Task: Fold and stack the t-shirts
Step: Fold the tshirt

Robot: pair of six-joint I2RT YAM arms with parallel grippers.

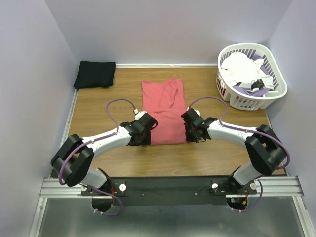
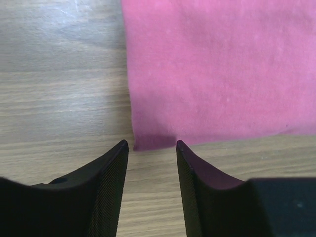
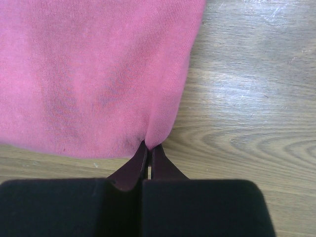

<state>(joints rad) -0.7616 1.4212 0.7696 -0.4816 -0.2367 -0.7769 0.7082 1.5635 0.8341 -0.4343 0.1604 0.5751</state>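
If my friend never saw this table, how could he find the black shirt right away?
On the wooden table, look at the far left corner. The black t-shirt lies there, folded into a square. It is dark and lies alone; the coral-red t-shirt lies flat in the middle, and the white basket sits far right.

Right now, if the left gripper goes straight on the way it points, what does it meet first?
Most likely the coral-red t-shirt: its corner lies just ahead of the left gripper, on the table, though height is unclear.
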